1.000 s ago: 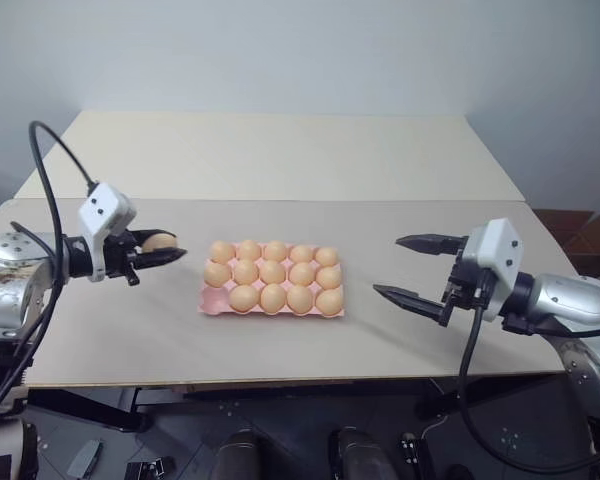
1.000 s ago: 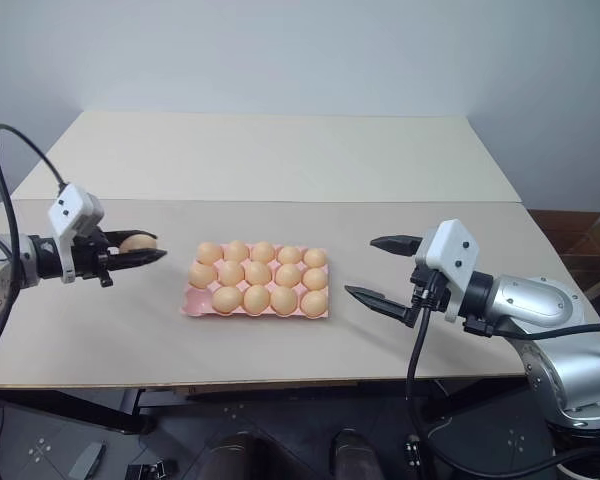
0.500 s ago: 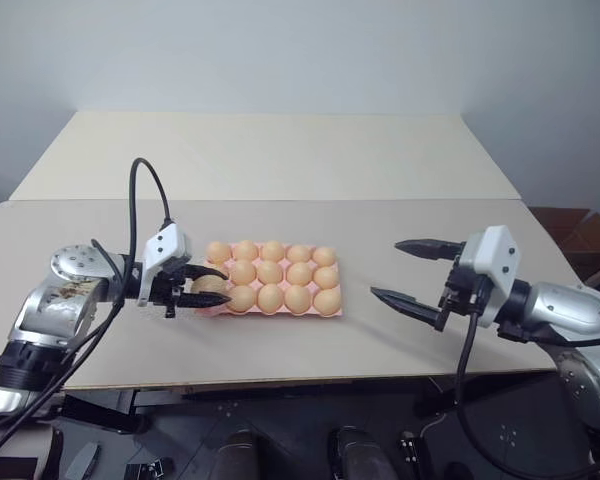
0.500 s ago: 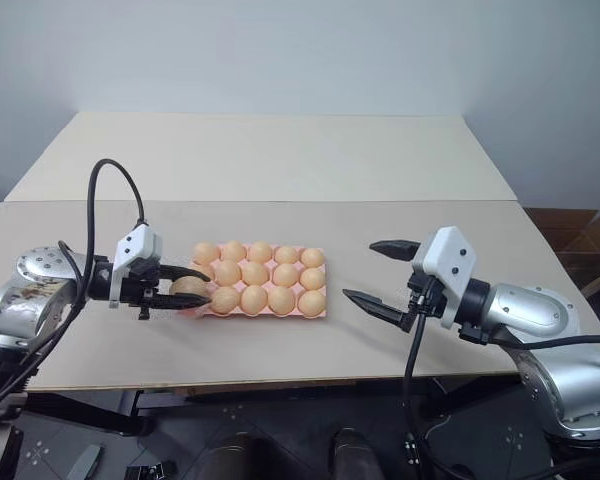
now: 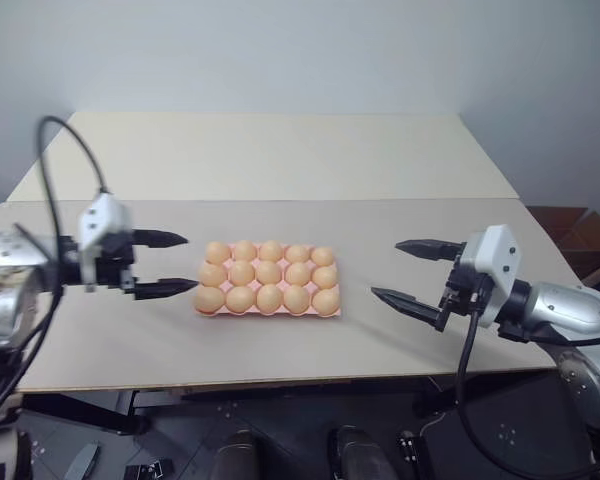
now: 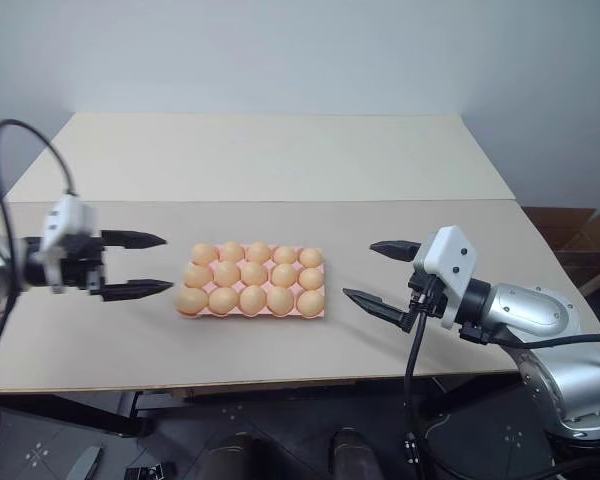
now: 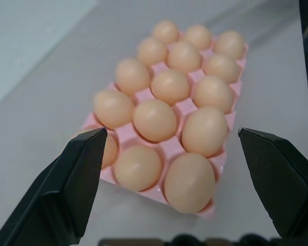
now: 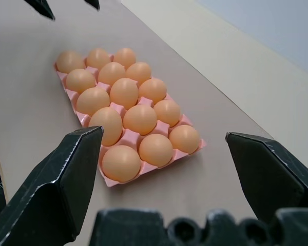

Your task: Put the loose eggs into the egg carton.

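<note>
All fifteen cups of the egg carton (image 5: 268, 311) are seen filled; no loose eggs are seen on the table (image 5: 280, 160) in either head view. Task is judged complete, or v. nearly so.

Key relation: carton lies between the two grippers, long axis running left-right across the robot's front. The left gripper (image 5: 176, 263) is just beside the carton's left short end, tips pointed toward it, apart from it, not touching. The right gripper (image 5: 413, 270) is well apart from the right short end. Left arm is thus judged the nearer, should any egg need reseating.

Both grippers are spread wide w/ nothing between the jaws, as shown in the wrist views: left fingers (image 7: 66, 189) frame the carton's near end, right fingers (image 8: 56, 189) frame the whole carton from further off.

The corner egg (image 7: 189, 182) at the near-left is seated in its cup, long axis tipped well over, more on its side than its neighbours.

Materials: eggs (image 8: 124, 92) are smooth, matte, light orange-tan ovals, likely to roll if set loose. Carton is pink moulded material, thin ribs between round cups, three rows by five, no lid. Table is a flat pale beige board, matte; a second board abuts behind. Fingers are black, wedge-shaped, hard-looking.
</note>
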Action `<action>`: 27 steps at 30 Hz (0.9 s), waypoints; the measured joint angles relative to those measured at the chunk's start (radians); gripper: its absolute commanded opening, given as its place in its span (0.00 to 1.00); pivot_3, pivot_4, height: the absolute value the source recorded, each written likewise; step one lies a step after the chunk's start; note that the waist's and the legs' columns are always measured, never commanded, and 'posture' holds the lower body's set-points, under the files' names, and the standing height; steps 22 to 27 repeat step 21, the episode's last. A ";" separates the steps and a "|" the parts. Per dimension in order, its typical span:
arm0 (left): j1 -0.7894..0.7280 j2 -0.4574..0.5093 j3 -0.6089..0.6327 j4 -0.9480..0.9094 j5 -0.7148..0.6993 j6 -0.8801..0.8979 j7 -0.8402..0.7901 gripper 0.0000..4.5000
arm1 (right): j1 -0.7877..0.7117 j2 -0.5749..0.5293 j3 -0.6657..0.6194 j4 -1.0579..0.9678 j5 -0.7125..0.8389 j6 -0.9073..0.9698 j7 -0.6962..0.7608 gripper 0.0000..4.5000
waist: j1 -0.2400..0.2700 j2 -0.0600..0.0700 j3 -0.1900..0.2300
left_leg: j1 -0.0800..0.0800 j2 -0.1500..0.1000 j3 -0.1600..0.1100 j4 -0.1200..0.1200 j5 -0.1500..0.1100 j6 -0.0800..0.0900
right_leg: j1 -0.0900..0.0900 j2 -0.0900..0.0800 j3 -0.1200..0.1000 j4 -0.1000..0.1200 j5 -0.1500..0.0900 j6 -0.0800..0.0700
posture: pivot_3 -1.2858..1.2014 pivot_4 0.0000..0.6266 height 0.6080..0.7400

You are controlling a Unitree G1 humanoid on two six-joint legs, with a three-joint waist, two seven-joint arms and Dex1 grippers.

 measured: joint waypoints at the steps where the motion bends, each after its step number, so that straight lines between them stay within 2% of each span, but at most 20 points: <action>1: 0.057 0.021 0.051 0.012 -0.016 -0.013 -0.030 0.99 | -0.003 -0.010 -0.003 0.019 0.000 -0.007 0.022 1.00 | -0.005 0.000 0.000 | 0.000 0.000 0.000 0.000 0.000 0.000 | 0.000 0.000 0.000 0.000 0.000 0.000 | 0.52 0.24 1.00; 7: 0.352 0.034 0.294 -0.033 -0.058 -0.006 -0.066 0.99 | 0.001 -0.050 -0.013 0.108 0.000 -0.044 0.141 1.00 | -0.002 0.000 0.000 | 0.000 0.001 0.000 0.000 0.000 0.000 | 0.000 -0.001 -0.001 0.000 -0.001 -0.001 | 0.52 0.24 1.00; 10: 0.512 -0.005 0.452 -0.140 -0.091 0.049 -0.025 0.99 | 0.001 -0.052 -0.010 0.118 0.000 -0.050 0.157 1.00 | -0.001 0.001 0.000 | 0.001 0.001 0.000 0.000 0.000 0.000 | 0.000 -0.002 -0.001 0.000 -0.002 -0.002 | 0.52 0.24 1.00; 13: 0.614 -0.069 0.521 -0.262 -0.126 0.100 0.024 0.99 | 0.000 -0.049 -0.010 0.118 0.001 -0.051 0.159 1.00 | 0.002 0.001 0.000 | 0.001 0.001 0.000 0.000 0.000 0.000 | 0.001 -0.002 0.000 0.000 -0.003 -0.004 | 0.52 0.24 1.00; 16: 0.658 -0.101 0.540 -0.333 -0.150 0.133 0.067 0.99 | -0.002 -0.036 -0.008 0.115 0.001 -0.051 0.155 1.00 | 0.008 0.000 0.000 | 0.001 0.001 0.000 0.000 0.000 0.000 | 0.001 -0.001 -0.001 0.000 -0.004 -0.005 | 0.52 0.24 1.00; 21: 0.664 -0.098 0.562 -0.419 -0.204 0.190 0.127 0.99 | -0.043 -0.031 -0.001 0.114 0.012 -0.051 0.155 1.00 | 0.010 0.001 0.000 | 0.002 0.001 0.001 0.000 0.000 0.000 | 0.001 -0.001 0.000 0.000 -0.004 -0.005 | 0.52 0.24 1.00; 27: 0.664 -0.098 0.562 -0.419 -0.204 0.190 0.127 0.99 | -0.043 -0.031 -0.001 0.114 0.012 -0.051 0.155 1.00 | 0.010 0.001 0.000 | 0.002 0.001 0.001 0.000 0.000 0.000 | 0.001 -0.001 0.000 0.000 -0.004 -0.005 | 0.52 0.24 1.00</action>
